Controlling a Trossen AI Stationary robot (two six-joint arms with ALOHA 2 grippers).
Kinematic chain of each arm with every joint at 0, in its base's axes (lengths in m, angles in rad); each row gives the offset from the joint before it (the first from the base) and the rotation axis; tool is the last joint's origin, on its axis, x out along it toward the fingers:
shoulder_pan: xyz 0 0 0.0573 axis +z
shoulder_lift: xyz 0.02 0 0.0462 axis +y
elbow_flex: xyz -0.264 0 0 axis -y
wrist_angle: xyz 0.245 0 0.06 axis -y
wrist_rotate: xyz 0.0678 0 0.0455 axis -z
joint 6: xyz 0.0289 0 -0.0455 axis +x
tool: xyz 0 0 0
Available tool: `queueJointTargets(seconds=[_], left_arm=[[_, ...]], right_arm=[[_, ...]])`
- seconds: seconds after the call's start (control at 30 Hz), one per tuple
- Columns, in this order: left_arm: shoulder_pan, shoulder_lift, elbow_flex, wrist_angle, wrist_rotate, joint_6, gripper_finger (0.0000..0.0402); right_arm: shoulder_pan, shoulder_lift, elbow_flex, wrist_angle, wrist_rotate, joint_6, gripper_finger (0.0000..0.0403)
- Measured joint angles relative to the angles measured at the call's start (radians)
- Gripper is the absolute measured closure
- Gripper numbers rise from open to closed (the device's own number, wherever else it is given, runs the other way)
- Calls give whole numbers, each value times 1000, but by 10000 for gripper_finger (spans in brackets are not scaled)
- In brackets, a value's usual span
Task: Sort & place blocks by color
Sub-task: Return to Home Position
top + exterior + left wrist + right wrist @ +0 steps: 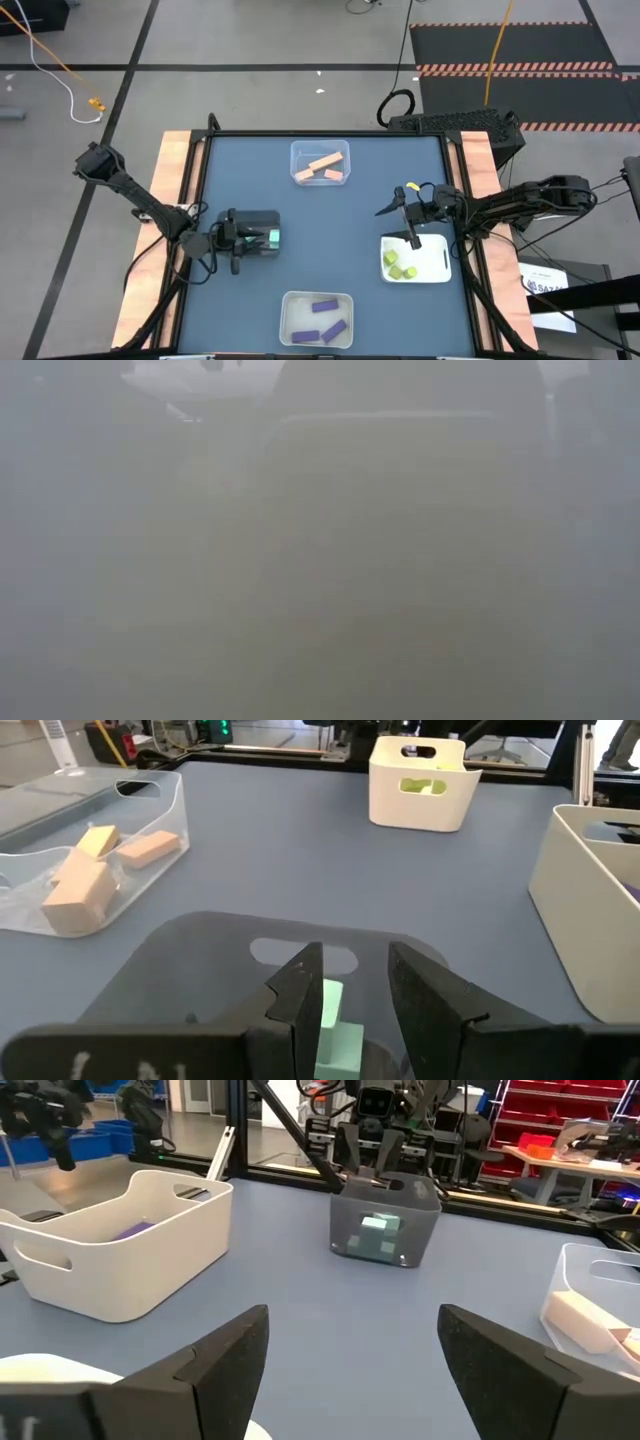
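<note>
Sorting result: orange blocks [322, 166] in the clear bin [296, 150], upper centre; purple blocks [326, 327] in the bottom white bin [288, 300]; yellow-green blocks [400, 266] in the right white bin [437, 250]; teal blocks [273, 238] in the dark bin [260, 217], left of centre.
Left end effector [245, 239]: over the dark bin, fingers slightly parted, empty.
Right end effector [402, 222]: at the right white bin's upper edge, released wide, empty.
Counter [250, 180]: blue-grey, wooden side strips.
Room: grey floor, striped mats [510, 50] upper right.
</note>
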Motion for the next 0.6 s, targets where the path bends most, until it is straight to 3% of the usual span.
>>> queueJointTargets(seconds=[0.43,0.6], left_arm=[[0,0,0,0,0,0,286],[1,0,0,1,0,-1,286]], right_arm=[[0,-1,0,0,0,0,122],[0,-60,0,-9,0,0,122]])
